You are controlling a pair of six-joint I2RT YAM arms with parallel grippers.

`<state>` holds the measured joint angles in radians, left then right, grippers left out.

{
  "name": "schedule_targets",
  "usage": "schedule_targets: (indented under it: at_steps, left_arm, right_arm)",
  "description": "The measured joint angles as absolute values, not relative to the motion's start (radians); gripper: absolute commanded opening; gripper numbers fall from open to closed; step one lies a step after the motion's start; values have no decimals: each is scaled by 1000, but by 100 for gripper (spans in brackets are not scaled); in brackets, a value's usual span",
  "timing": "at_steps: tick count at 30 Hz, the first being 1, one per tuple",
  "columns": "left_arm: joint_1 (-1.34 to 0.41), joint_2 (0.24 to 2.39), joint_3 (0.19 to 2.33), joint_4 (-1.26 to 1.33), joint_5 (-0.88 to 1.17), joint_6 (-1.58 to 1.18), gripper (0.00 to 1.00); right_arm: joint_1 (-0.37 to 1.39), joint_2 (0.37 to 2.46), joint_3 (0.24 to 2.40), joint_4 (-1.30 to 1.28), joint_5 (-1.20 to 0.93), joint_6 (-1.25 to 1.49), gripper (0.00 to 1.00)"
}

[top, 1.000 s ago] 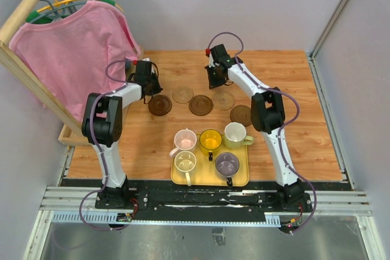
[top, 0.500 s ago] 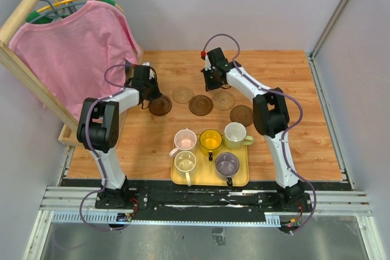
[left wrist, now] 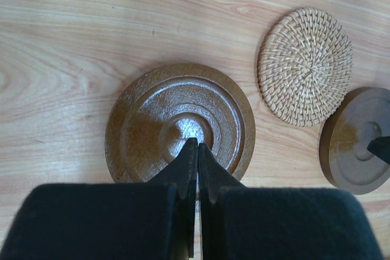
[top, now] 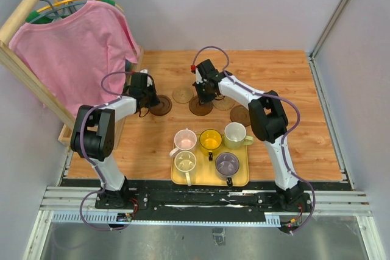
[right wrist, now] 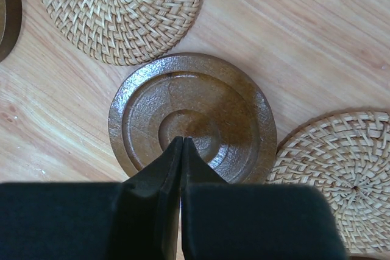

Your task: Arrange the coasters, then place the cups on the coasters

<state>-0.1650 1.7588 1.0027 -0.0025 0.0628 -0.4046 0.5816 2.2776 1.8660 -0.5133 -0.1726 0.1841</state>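
1. The left arm (top: 119, 106) has glossy white link shells joined by chunky black joint housings.
2. The right arm (top: 241, 88) is built the same way, with white shells and a bulky black housing at its elbow.
3. A grey-purple left cable (top: 113, 75) loops loose near the left wrist. A matching right cable (top: 211, 47) arcs over the right wrist, and more of it trails beside each lower link.
4. Each arm stands on a black mount: the left base (top: 113, 198) and the right base (top: 294, 198).
5. The left claw (left wrist: 196, 150) has two black fingers tapering to narrow pointed tips, with broad matt black blocks behind them.
6. The right claw (right wrist: 181, 145) looks alike, with black tapered fingers and black blocks.
7. A small red spot (top: 193, 67) marks the right wrist.
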Motion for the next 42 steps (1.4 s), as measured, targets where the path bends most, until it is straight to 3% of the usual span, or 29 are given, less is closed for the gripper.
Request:
schedule_targets:
  at_steps: [42]
  left_arm:
    - [-165, 2084, 1386, -80, 78, -405, 0]
  right_arm:
    - [453, 2482, 2189, -624, -94, 317, 1]
